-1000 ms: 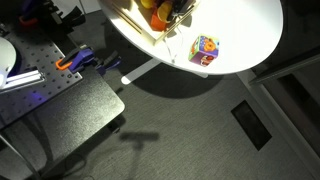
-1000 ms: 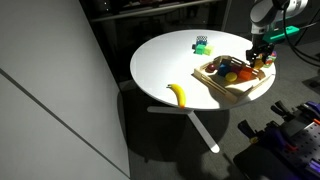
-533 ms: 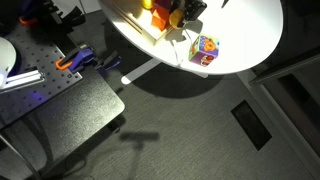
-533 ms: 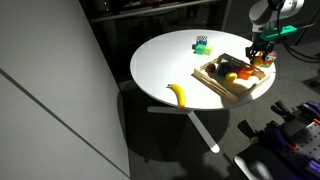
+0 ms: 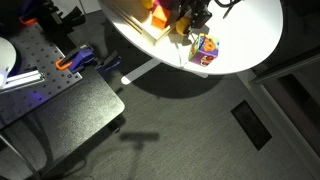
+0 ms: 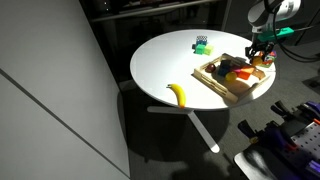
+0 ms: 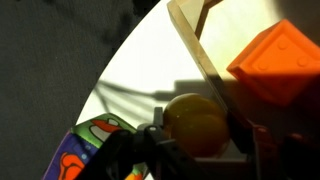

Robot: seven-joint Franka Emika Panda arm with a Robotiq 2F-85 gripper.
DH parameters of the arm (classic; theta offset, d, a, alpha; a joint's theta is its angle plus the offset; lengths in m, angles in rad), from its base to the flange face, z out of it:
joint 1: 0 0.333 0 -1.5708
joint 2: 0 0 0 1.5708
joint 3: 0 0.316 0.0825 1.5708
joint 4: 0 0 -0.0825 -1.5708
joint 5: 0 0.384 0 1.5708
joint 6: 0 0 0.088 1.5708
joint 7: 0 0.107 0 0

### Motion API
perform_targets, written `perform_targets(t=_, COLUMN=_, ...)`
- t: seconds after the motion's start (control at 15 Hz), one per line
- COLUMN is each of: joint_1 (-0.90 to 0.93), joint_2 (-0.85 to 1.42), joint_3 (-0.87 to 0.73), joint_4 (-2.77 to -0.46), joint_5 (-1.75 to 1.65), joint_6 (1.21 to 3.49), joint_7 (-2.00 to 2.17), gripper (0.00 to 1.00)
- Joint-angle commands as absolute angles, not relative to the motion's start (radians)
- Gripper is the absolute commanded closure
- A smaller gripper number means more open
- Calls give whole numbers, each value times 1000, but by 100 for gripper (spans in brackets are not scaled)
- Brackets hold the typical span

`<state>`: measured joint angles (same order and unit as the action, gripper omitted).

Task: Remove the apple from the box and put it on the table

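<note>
Both end effector point(image 7: 203, 143) fingers point(image 7: 158, 146) seemingly snug against the apple point(image 7: 194, 120)

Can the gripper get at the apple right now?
Probably yes: in the wrist view the apple sits right between the fingers of the gripper, seemingly clamped, with nothing blocking it.

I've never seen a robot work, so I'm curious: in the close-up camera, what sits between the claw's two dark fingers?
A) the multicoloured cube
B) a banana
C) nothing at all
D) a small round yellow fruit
D: in the wrist view the apple, round and yellow, sits between the fingers of the gripper; the multicoloured cube lies aside.
</note>
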<state>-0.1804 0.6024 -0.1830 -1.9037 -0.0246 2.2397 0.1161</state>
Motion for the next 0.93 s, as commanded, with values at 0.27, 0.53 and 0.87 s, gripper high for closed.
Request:
perform_targets(t=0.27, joint_1=-188, joint_2=645, joint_3=-189, joint_4=-1845, joint_5=-9, joint_6=2239, joint_7=146, gripper=3)
perform_targets(t=0.53, joint_1=-184, joint_2=631, joint_3=-186, joint_4=-1860, joint_5=-12, joint_6=2233, joint_7=141, gripper=0)
perform_targets(t=0.87, joint_1=-182, joint_2=598, joint_3=-167, joint_4=-1893, joint_5=-10, joint_6=2215, joint_7=107, gripper=0)
